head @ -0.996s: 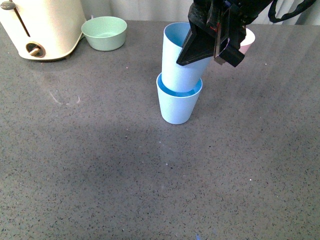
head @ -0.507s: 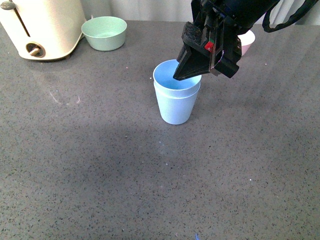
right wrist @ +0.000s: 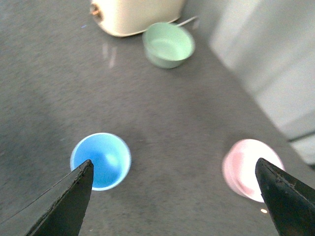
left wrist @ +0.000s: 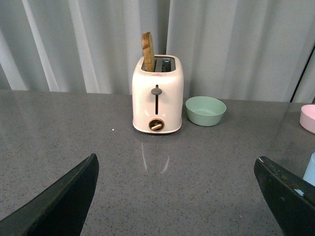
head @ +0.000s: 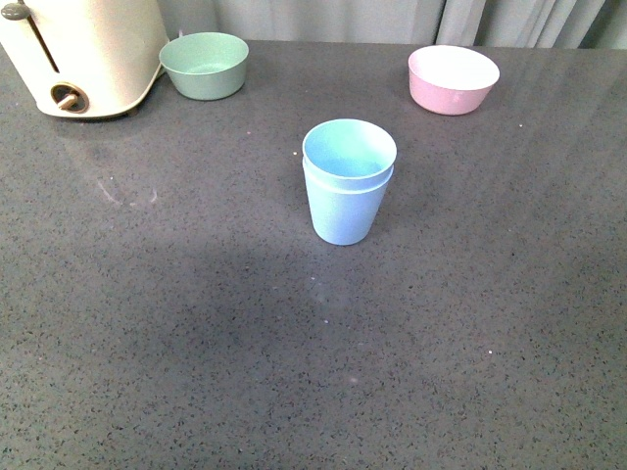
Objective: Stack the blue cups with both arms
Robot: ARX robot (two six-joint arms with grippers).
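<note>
The right pincer (right wrist: 172, 196) has let go and lifted away, spread wide; the left pincer (left wrist: 177, 196) gapes too. Blue cups (head: 349, 181) sit nested, well clear of the toaster (head: 83, 49). Retreat without nudging them.

We find no text, label, brand, number or sign that we can read in any of the three views. The toaster (left wrist: 157, 94) near the tabletop's far left corner shows a faint reddish mark below its slots, too small for us to read.
</note>
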